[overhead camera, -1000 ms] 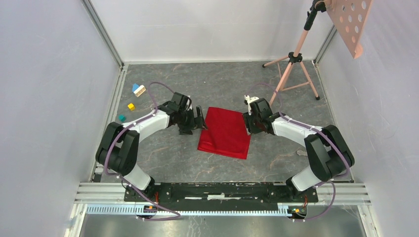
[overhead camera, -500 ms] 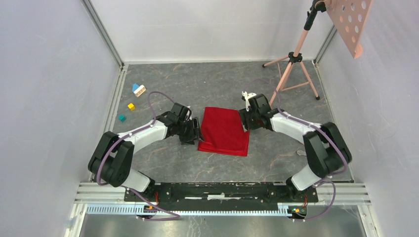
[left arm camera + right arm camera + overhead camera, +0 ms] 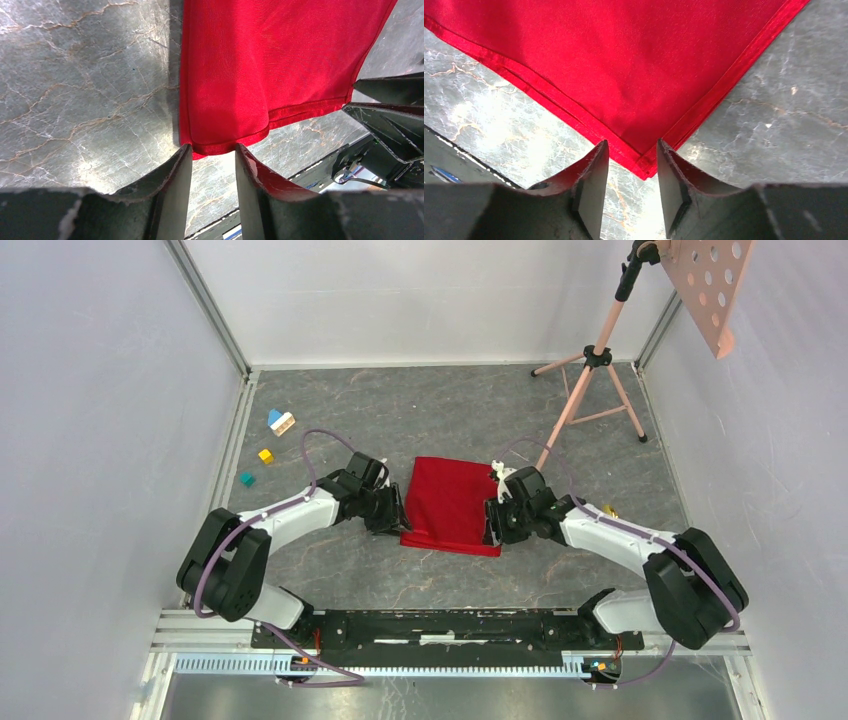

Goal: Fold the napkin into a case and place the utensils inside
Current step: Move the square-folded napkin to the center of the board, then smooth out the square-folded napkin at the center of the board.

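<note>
Top view: napkin (image 3: 452, 502) flat on counter (image 3: 400, 420).
Left jaws: narrowed, straddling near-left corner.
Right jaws: moved from right edge to near-right corner, part open.

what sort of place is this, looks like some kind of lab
Most likely a robot lab work cell: white panel walls enclose a grey marbled table, two arms are bolted to a metal rail at its near edge, and a tripod stand sits at the back.
</note>
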